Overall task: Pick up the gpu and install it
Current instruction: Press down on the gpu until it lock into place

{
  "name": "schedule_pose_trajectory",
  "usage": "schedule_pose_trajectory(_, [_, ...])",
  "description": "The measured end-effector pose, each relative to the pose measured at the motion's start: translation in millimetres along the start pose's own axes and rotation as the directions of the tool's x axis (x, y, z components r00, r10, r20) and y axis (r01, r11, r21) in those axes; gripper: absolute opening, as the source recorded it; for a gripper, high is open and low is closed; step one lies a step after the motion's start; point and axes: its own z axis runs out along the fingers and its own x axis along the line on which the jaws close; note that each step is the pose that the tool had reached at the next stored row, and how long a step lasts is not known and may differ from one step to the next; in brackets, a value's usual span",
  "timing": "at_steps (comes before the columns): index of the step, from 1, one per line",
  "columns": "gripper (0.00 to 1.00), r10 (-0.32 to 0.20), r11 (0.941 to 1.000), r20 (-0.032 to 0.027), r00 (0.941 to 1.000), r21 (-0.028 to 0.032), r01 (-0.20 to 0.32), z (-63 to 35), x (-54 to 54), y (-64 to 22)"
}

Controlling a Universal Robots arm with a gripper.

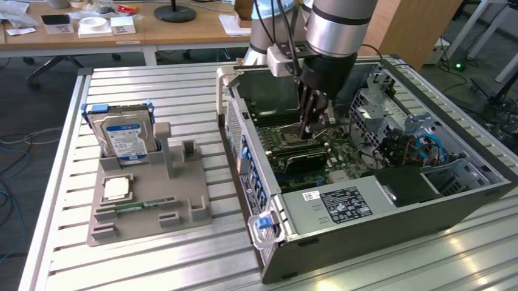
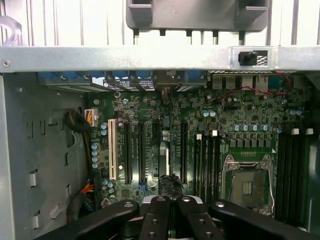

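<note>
**Gripper working inside the open computer case, fingers closed.**
The gripper [image 1: 309,130] is hanging low over the motherboard [image 2: 240,115] with its jaws pressed together. The gpu [image 1: 301,159] is standing on edge among the expansion slots just beneath the fingertips. The fingers are not pinching the card. The hard drive [image 1: 125,139] is sitting in the grey holder [image 1: 145,206], at the exterior view's left of the computer case [image 1: 364,224].

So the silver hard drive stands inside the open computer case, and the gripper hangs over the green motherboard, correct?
No: the exterior view shows the silver blue-labelled hard drive standing in the grey holder on the table, outside the case. The rest is right.
</note>
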Motion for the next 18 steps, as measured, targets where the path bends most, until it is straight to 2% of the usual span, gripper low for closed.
schedule_pose_trajectory(3, [0.11,0.000,1.0000,-0.0035,1.0000,-0.0001,0.000,3.2,-1.1,0.1])
schedule_pose_trajectory(9, [0.11,-0.001,1.0000,-0.0046,1.0000,0.0002,0.001,7.2,-6.8,0.1])
schedule_pose_trajectory(18, [0.11,-0.004,1.0000,-0.0063,1.0000,0.0002,0.004,19.2,-8.9,-3.2])
